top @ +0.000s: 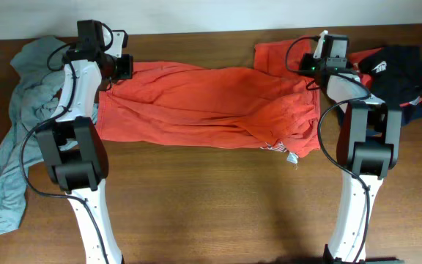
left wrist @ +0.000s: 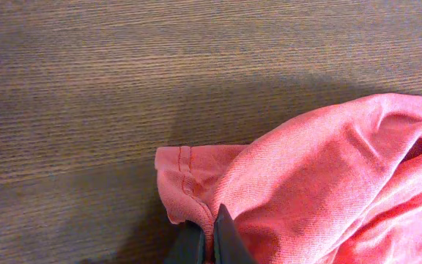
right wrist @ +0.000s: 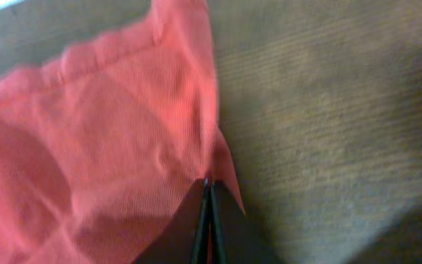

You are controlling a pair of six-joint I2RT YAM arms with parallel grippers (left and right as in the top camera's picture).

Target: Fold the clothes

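The orange-red T-shirt lies stretched sideways across the back middle of the table, wrinkled, with a small white label at its front right edge. My left gripper is at the shirt's far left corner. In the left wrist view that gripper is shut on a fold of the shirt just behind its stitched hem. My right gripper is at the far right corner. In the right wrist view it is shut on the edge of the shirt, with red cloth pinched between the thin jaws.
A pale grey-blue shirt is heaped at the left edge and hangs toward the front. A navy and black pile with red showing sits at the back right. The brown wooden table runs along the front, between both arm bases.
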